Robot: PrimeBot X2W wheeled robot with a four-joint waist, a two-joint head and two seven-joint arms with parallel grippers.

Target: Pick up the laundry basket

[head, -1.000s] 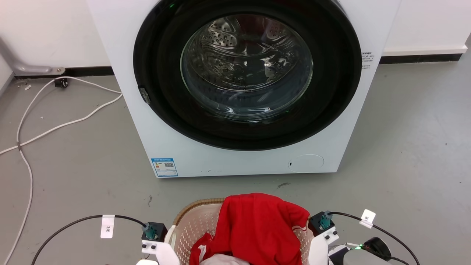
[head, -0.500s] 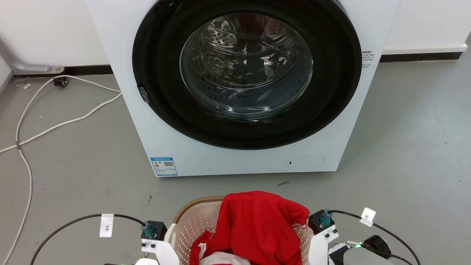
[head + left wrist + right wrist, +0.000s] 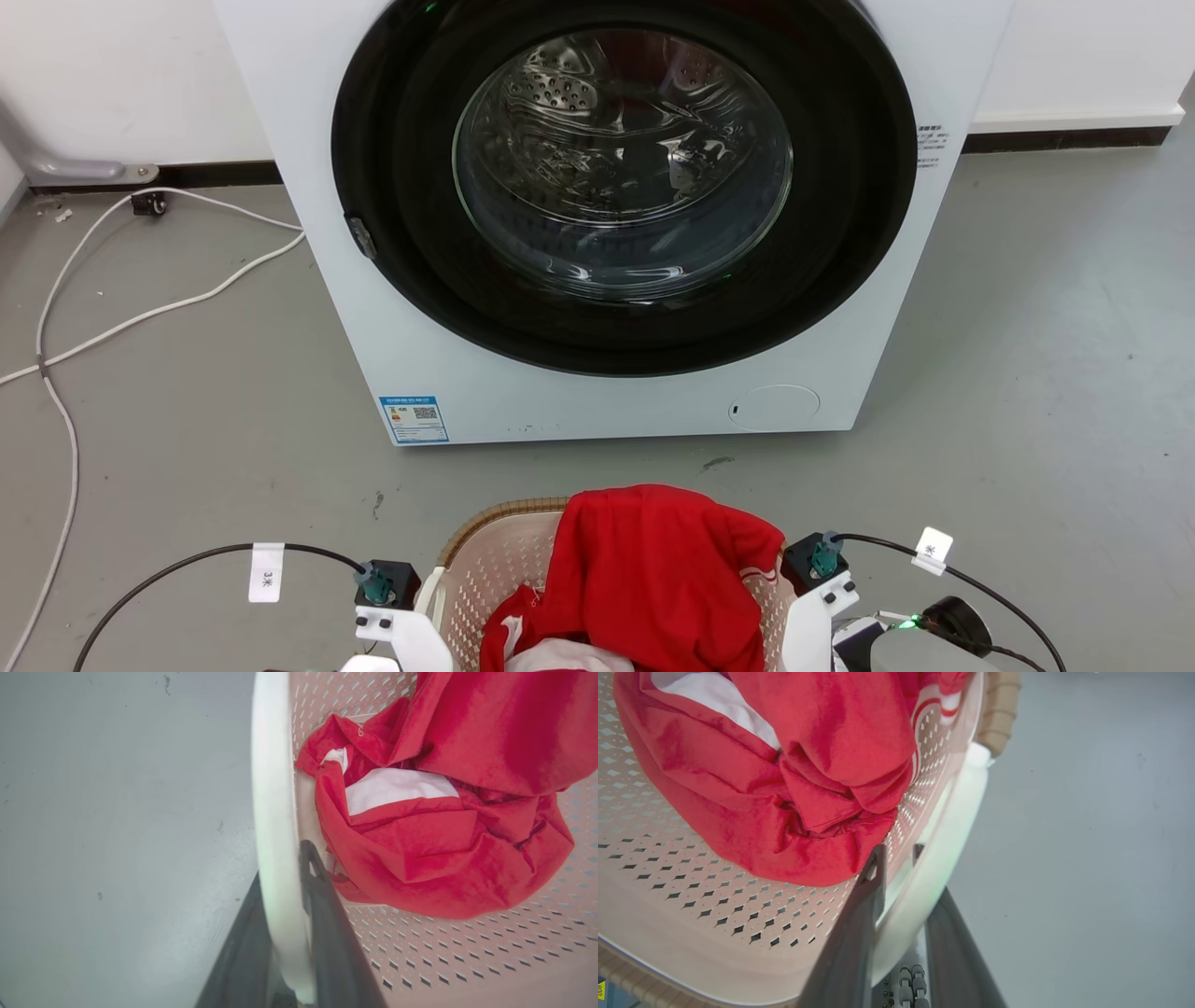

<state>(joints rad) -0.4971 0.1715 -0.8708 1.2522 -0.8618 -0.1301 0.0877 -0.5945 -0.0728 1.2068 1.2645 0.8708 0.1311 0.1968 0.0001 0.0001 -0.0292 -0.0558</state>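
The laundry basket (image 3: 493, 523), cream and perforated with a brown woven-look rim, is at the bottom centre of the head view, with a red garment (image 3: 653, 569) heaped in it. My left gripper (image 3: 280, 868) is shut on the basket's white left handle (image 3: 273, 788), one dark finger outside and one inside. My right gripper (image 3: 899, 858) is likewise shut on the white right handle (image 3: 955, 821). The basket wall (image 3: 467, 952) and the red garment (image 3: 444, 849) show beside the left fingers. In the right wrist view the basket wall (image 3: 691, 905) and the garment (image 3: 784, 788) lie left of the fingers.
A large white washing machine (image 3: 616, 415) with its round door shut stands close ahead of the basket. White cables (image 3: 140, 317) trail over the grey floor at the left. Bare floor (image 3: 1027, 392) lies to the right of the machine.
The whole head picture has drifted a little, with the machine sitting slightly higher in frame. Both grippers keep their hold on the basket handles.
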